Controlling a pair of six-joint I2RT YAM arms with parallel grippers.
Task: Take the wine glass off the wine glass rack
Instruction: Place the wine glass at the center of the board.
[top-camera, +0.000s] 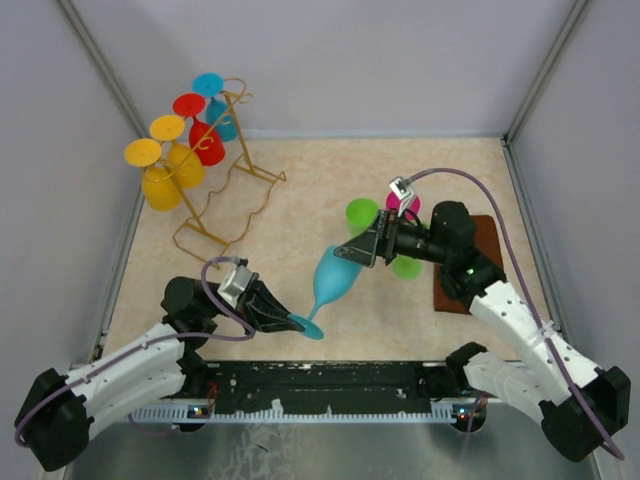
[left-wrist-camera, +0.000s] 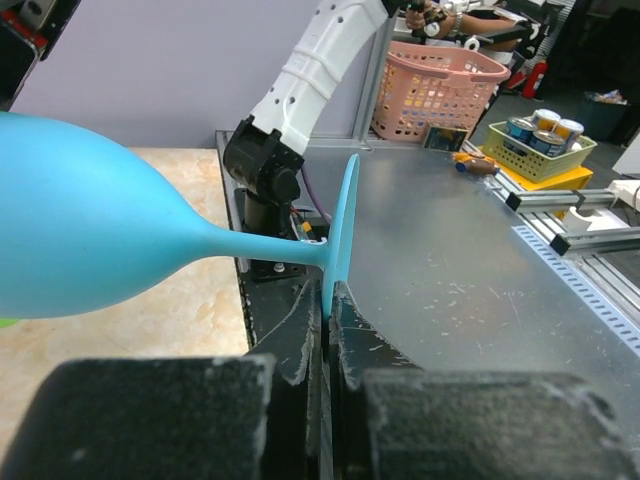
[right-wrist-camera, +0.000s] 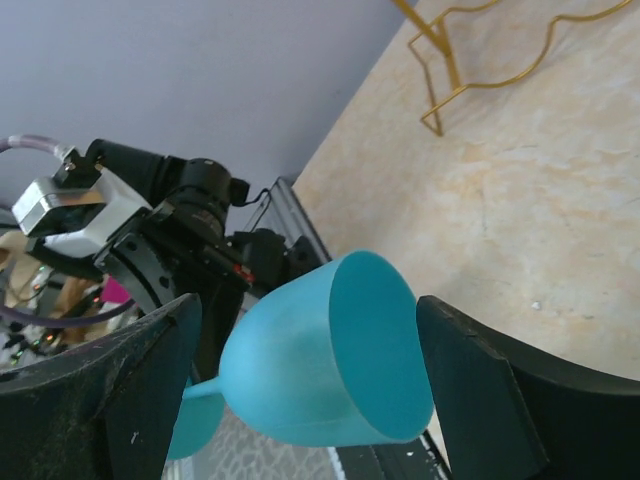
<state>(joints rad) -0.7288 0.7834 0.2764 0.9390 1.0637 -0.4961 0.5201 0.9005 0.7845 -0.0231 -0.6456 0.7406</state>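
A light blue wine glass (top-camera: 335, 278) hangs tilted over the table, off the golden wire wine glass rack (top-camera: 243, 150) at the back left. My left gripper (top-camera: 288, 318) is shut on the edge of the glass's round foot (left-wrist-camera: 345, 225), and the bowl (left-wrist-camera: 80, 230) points away to the right. My right gripper (right-wrist-camera: 305, 385) is open, its fingers (right-wrist-camera: 480, 390) standing on either side of the bowl (right-wrist-camera: 320, 370) with a gap on each side. The rack's wavy base (right-wrist-camera: 470, 60) shows at the top of the right wrist view.
Yellow (top-camera: 160, 182), red (top-camera: 203, 138) and cyan (top-camera: 220, 110) glasses hang on the rack. A green glass (top-camera: 361, 213) and a magenta one (top-camera: 404, 206) stand by the right arm, next to a brown board (top-camera: 482, 245). Grey walls close three sides.
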